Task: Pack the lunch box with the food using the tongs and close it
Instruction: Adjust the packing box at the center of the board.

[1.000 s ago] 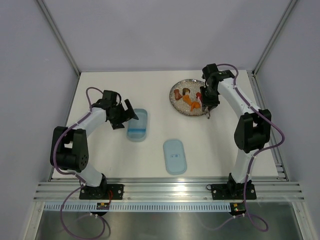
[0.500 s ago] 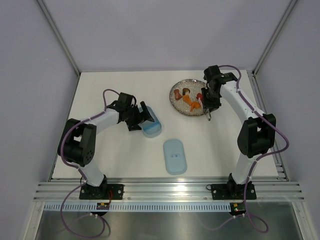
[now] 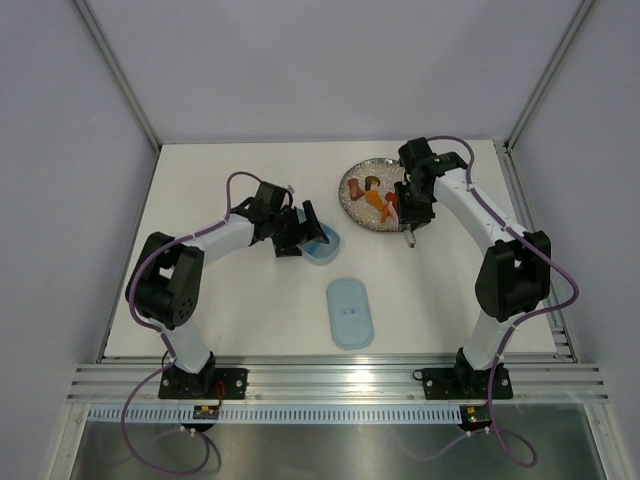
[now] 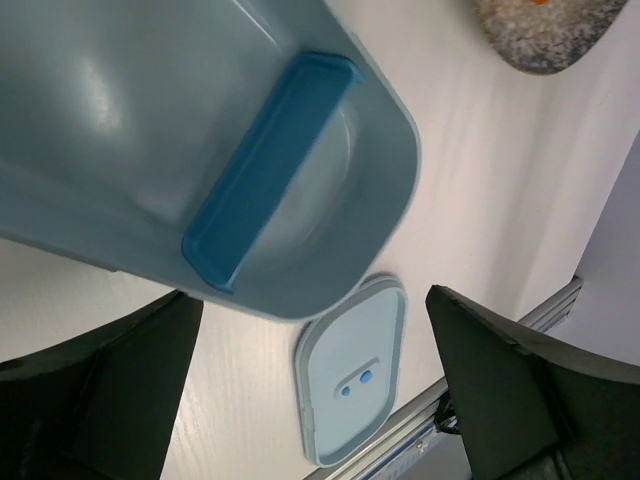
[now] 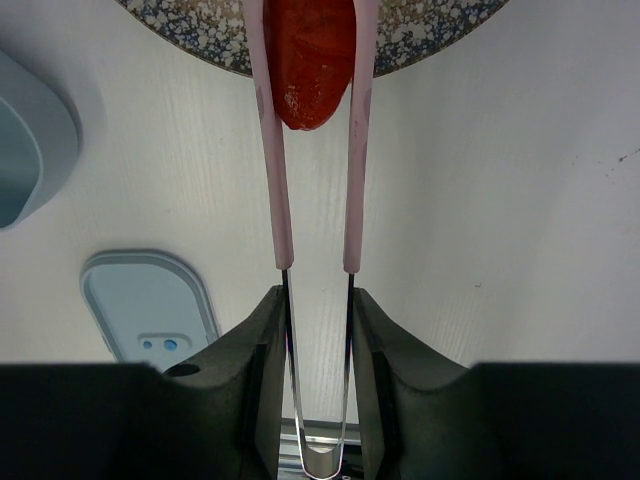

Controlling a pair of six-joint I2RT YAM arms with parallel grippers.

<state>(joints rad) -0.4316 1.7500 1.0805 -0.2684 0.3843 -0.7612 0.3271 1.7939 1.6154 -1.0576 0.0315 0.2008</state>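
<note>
The pale-blue lunch box [image 3: 325, 246] lies on the table left of the plate. In the left wrist view the lunch box [image 4: 120, 120] shows a darker blue divider inside. My left gripper [image 3: 310, 236] is open, its fingers [image 4: 110, 400] spread wide at the tub's near edge. The matching lid [image 3: 350, 312] lies flat nearer the front. My right gripper [image 3: 412, 207] is shut on the tongs [image 5: 283, 200], whose pinkish arms pinch a red piece of food [image 5: 310, 60] at the plate's edge. More orange and brown food [image 3: 372, 195] lies on the plate.
The round grey speckled plate [image 3: 352, 205] sits at the back right of the table. The lid [image 5: 150, 305] and one end of the tub [image 5: 25, 150] also show in the right wrist view. Metal frame rails run along the table's sides and front.
My left arm has swung right and the lunch box has gone with it, turning and ending up close to the plate. The right gripper has shifted slightly left with the tongs.
</note>
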